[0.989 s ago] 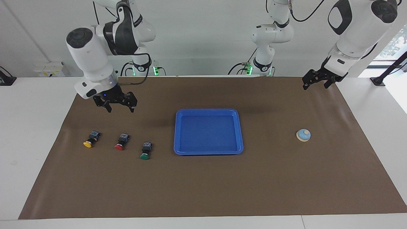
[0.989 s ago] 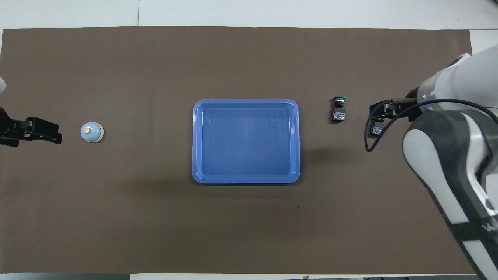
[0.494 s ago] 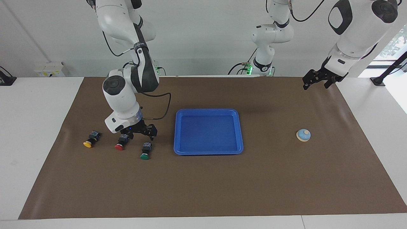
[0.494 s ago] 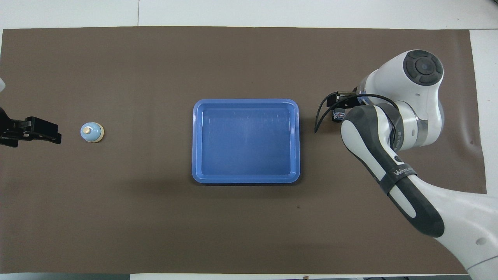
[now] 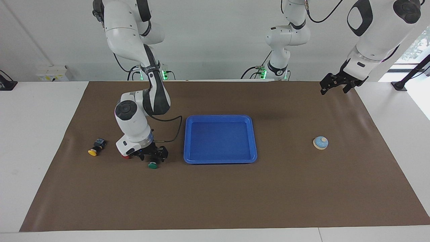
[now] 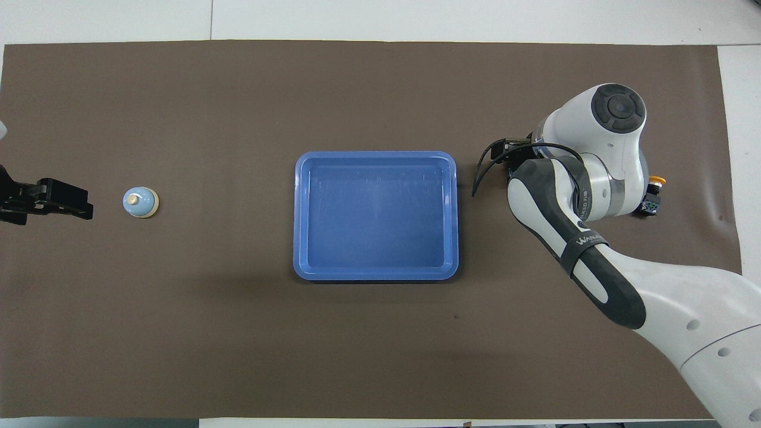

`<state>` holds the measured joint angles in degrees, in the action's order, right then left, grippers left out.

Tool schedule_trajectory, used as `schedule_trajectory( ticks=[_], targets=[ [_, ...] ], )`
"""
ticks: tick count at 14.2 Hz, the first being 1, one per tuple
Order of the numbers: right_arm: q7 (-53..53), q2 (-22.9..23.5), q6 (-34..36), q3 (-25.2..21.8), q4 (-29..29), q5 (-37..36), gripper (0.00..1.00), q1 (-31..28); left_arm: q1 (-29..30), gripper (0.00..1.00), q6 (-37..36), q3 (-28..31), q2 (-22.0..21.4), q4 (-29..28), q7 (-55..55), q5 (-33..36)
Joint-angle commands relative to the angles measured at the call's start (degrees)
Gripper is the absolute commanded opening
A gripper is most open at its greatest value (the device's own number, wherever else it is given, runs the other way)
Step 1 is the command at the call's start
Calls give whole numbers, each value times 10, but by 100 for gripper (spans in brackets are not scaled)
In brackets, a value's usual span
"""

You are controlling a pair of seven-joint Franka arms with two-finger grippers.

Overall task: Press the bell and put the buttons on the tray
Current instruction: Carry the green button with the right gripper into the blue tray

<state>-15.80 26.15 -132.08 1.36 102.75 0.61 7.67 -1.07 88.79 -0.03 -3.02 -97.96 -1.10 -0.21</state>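
The blue tray [image 5: 220,160] [image 6: 376,274] lies mid-table. At the left arm's end stands the bell [image 5: 320,143] [image 6: 140,202], with my left gripper [image 5: 332,86] [image 6: 59,199] open in the air, apart from it. My right gripper [image 5: 153,156] is down at the mat, open, its fingers on either side of the green button [image 5: 153,165]. The wrist hides most of the red button [image 5: 125,156] beside it. The yellow button [image 5: 95,148] [image 6: 654,189] lies free toward the right arm's end. In the overhead view the right arm covers the green and red buttons.
A brown mat [image 5: 215,201] covers the table, with white tabletop showing around it. The right arm's cable [image 5: 171,129] loops close to the tray's rim.
My right arm has swung down from above the mat and lowered its gripper around the green button. The left arm, the bell and the tray have not moved.
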Motion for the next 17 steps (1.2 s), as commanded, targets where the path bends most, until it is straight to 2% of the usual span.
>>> schedule_trajectory(
  ticks=[1,3,4,5,7,8,13,17],
  targets=[
    [-11,4,-13,3,1,-5,95,2,-3,100,-1,4,-6,1,-2,0],
    [-11,3,-15,4,6,-7,84,2,-3,100,-1,4,-6,1,-2,0],
    [-10,3,-15,3,8,-8,74,2,-3,100,-1,4,-6,0,-2,0],
    [-10,3,-15,3,10,-10,59,2,-3,100,-1,4,-6,0,-2,0],
    [-10,2,-12,4,11,-10,10,2,-3,100,-1,4,-6,0,-2,0],
    [-11,1,-11,4,11,-11,0,2,-2,100,-1,4,-6,0,-2,0],
    [-8,0,21,4,-4,-11,0,1,-2,100,-1,4,-6,1,-2,0],
    [-9,-4,148,13,-96,-4,0,15,-2,100,-1,4,-6,1,-2,0]
  ],
)
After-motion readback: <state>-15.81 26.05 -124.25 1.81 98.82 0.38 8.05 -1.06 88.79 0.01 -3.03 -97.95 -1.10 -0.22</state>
